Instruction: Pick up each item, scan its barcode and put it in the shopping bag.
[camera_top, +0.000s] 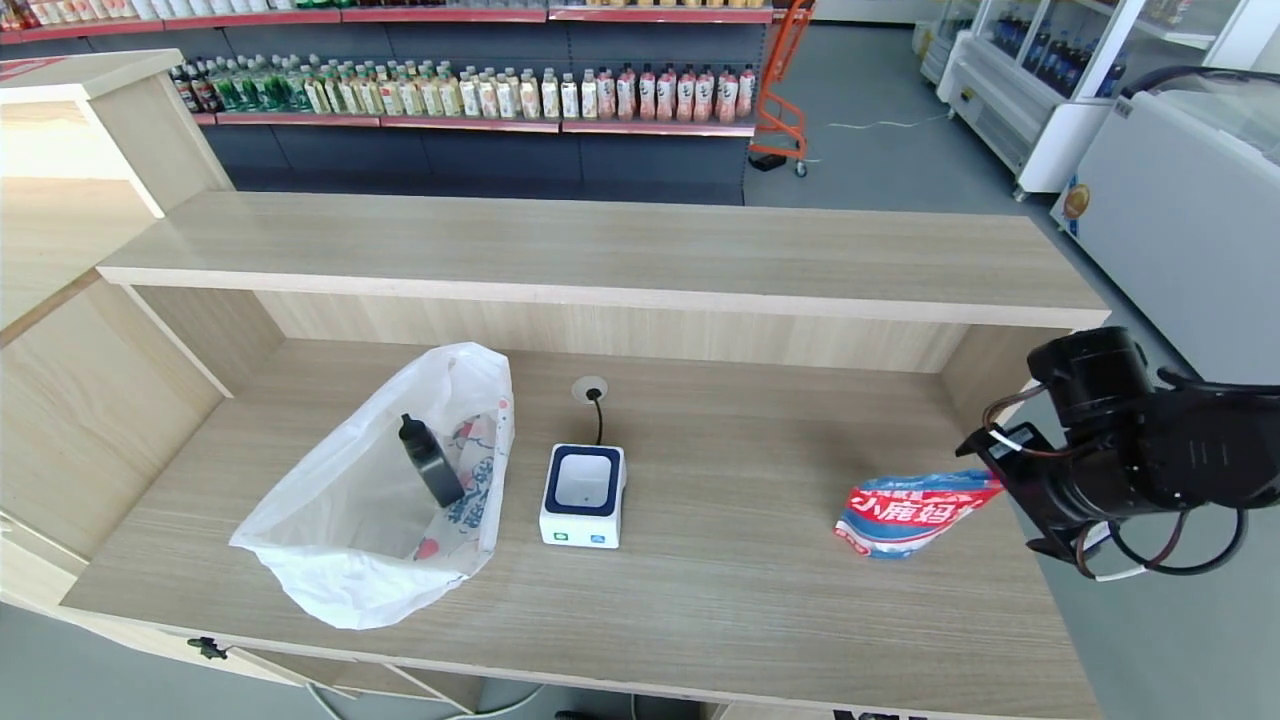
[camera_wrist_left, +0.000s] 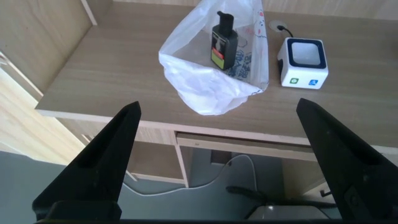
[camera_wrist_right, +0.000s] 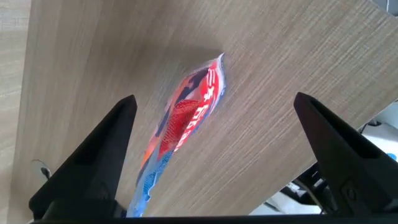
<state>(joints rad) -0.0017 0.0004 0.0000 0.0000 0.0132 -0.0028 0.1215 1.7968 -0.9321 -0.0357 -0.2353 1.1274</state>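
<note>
Counter (camera_top: 700, 600): light wood grain with a raised ledge behind. It carries everything listed here.

Shopping bag (camera_top: 330, 570): white plastic, slack, on the counter's left part, with its mouth open toward my side.

Right arm (camera_top: 1130, 450): at the counter's right end, just beside the pouch. The right jaws are spread wide and hold nothing. In the right wrist view the pouch stands on the counter below them, in line with the gap. I see no contact.

Left jaws: also spread wide and empty. They hang off the counter's near edge on the bag's side, facing the bag and scanner.

Pouch (camera_top: 910, 512): red, white and blue, standing on its edge on the right part of the counter, well apart from the scanner.

Scanner (camera_top: 583, 494): white box with its dark window facing up, mid-counter, just beside the bag.

Black bottle (camera_top: 430, 460): inside the bag, leaning, with its cap uppermost and a printed packet (camera_top: 475, 470) next to it.

Step in hand, as I judge it: picking up the pouch, the one item outside the bag.

Next move: lower the right jaws over the pouch and close them across its narrow width. It is soft, so the pinch may slip. I cannot tell where the barcode is, so the pouch may need turning over the scanner window.
</note>
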